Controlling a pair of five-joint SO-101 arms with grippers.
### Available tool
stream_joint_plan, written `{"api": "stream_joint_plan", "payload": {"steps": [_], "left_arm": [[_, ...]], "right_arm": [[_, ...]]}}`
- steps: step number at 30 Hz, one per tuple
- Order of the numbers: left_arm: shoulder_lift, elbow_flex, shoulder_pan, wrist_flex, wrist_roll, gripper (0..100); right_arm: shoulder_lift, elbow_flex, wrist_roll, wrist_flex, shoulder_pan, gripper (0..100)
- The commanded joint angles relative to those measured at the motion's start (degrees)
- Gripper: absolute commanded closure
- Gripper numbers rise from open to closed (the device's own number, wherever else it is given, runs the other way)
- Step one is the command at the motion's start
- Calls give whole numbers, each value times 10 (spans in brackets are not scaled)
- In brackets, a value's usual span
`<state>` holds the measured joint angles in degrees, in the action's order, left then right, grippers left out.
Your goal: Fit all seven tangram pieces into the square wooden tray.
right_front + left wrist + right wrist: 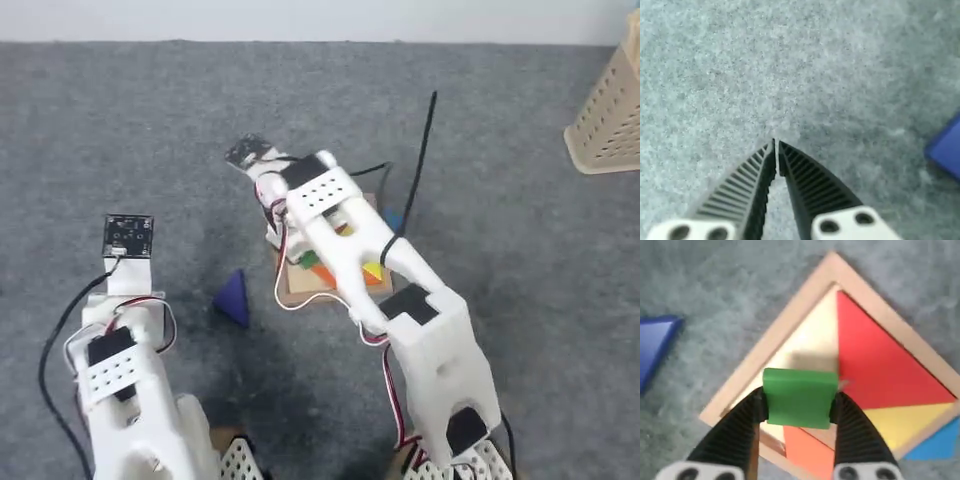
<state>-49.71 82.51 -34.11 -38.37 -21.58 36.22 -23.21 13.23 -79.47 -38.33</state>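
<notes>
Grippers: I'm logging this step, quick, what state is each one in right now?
Left gripper: closed, holding nothing.
Right gripper: closed on the green piece, over the wooden tray.

No legible text, label, brand, number or sign on any surface.

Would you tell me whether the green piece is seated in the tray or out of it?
Out: the right gripper holds the green piece above the wooden tray's bare patch, not lying flat inside.
</notes>
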Motion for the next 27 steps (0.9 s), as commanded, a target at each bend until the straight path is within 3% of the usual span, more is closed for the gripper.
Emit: {"api": "stream_joint_plan", "payload": {"steps": [1, 16, 21, 27], "left_arm": [[-17, -2, -1, 10, -4, 987], [-17, -2, -1, 10, -4, 987], [-17, -2, -1, 10, -4, 987], [-17, -2, 0, 10, -4, 987]], "right_arm": [[-12, -33, 5, -18, -2, 877], [-12, -36, -14, 11, -1, 856], [-15, -36, -16, 9, -3, 790], [-16, -36, -14, 8, -2, 786]]}}
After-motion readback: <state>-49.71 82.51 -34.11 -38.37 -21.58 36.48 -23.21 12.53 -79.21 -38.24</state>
